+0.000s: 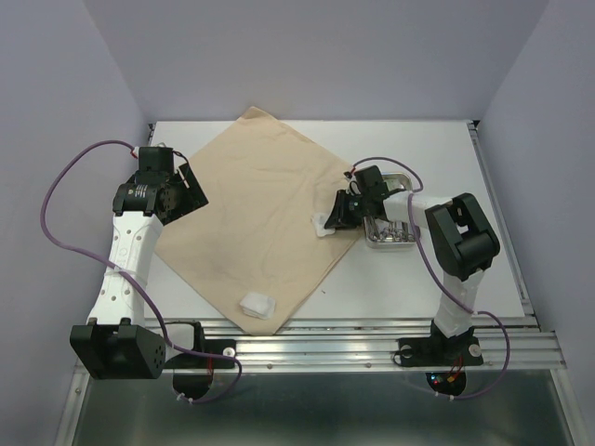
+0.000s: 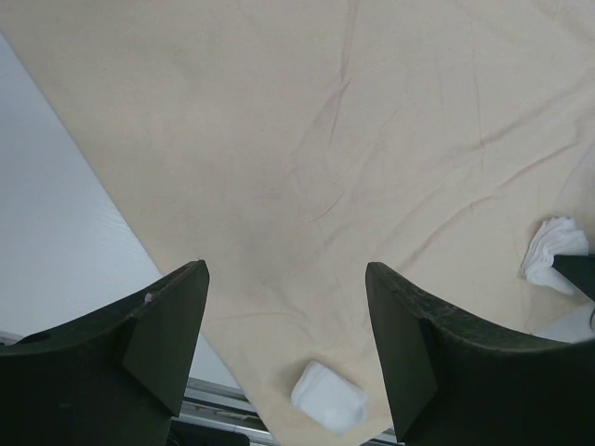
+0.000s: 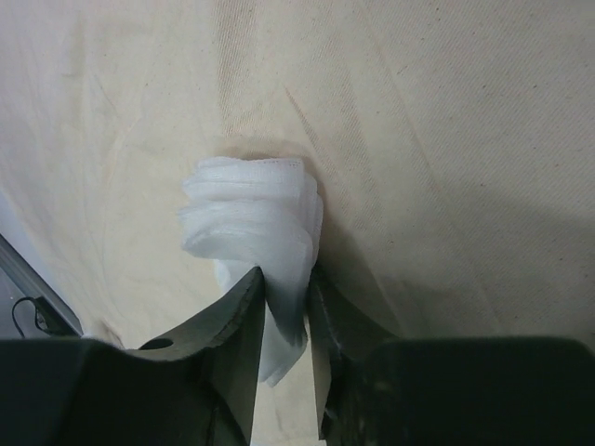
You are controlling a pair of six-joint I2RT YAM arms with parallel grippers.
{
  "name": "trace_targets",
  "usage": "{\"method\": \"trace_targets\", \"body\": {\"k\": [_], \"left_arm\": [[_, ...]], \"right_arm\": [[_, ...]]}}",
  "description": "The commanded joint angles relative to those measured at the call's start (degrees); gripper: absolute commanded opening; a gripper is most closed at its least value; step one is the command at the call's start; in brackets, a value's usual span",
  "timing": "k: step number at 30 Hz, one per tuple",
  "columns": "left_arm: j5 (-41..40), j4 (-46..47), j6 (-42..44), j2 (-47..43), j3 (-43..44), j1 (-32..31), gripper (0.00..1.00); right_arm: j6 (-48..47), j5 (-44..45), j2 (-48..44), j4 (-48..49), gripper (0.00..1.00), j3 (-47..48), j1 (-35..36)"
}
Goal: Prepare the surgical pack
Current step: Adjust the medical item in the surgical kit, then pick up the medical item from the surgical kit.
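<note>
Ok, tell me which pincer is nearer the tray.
Right. The right pincer holds gauze beside the tray; the left pincer hovers across the cloth.

The left arm [image 1: 125,255] stretches from its near-left base toward the far left. Its wrist is turned so that the left gripper [image 2: 286,274] faces right, with the jaws spread wide. The right arm [image 1: 457,269] rises from its near-right base, bends at the elbow and reaches left. The right gripper [image 3: 284,283] tilts down and left, its fingers pinched on a gauze pad [image 3: 249,214].
</note>
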Motion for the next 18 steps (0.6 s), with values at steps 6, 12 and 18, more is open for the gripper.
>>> {"method": "trace_targets", "body": {"k": [6, 12, 18], "left_arm": [[0.1, 1.1, 0.0, -0.7, 0.1, 0.2, 0.80], [0.1, 1.2, -0.1, -0.8, -0.2, 0.2, 0.80], [0.1, 1.3, 0.0, -0.7, -0.2, 0.2, 0.80]], "right_arm": [[-0.4, -0.4, -2.7, 0.8, 0.08, 1.9, 0.0], [-1.8, 1.3, -7.7, -1.6, 0.01, 4.8, 0.0], [-3.7, 2.3, -11.4, -5.3, 0.01, 6.1, -0.6]]}}
